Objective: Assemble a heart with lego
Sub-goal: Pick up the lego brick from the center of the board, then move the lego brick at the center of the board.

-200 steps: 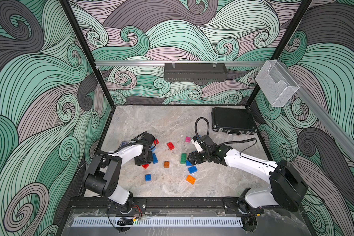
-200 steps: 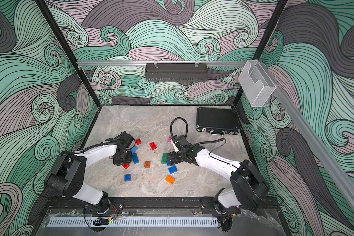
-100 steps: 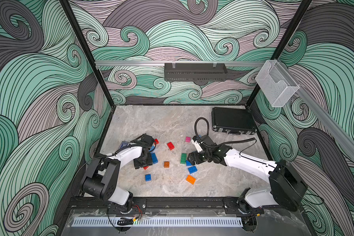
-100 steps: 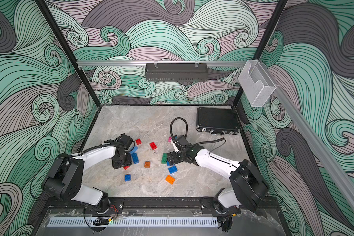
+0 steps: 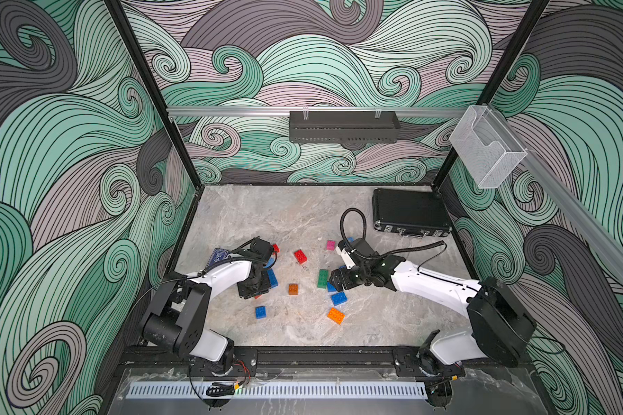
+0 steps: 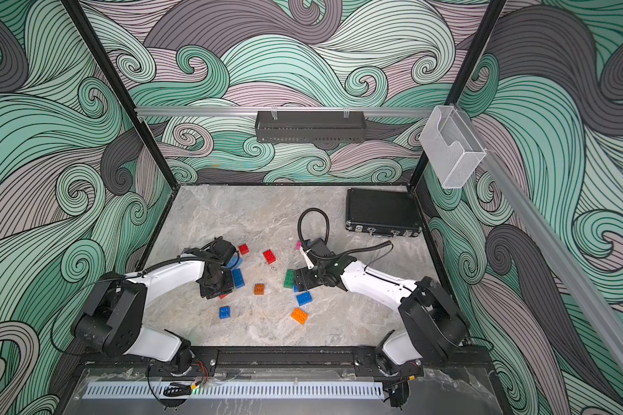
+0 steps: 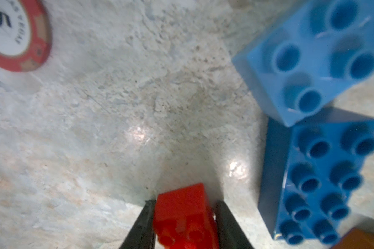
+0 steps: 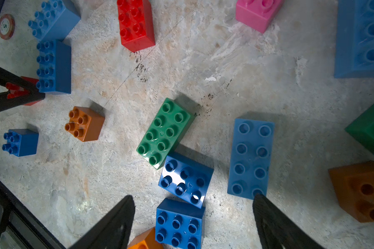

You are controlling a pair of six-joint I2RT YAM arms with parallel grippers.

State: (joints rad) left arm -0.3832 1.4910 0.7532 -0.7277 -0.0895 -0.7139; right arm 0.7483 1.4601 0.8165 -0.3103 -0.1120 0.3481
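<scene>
The left hand pinched a red brick, while the right hand gaped wide above blue bricks.

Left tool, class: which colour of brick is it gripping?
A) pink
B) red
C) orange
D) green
B: in the left wrist view the left tool has its two dark fingers pressed against either side of a red brick.

Teal-and-grey swirl walls — mottled grey stone floor, evenly lit.
</scene>
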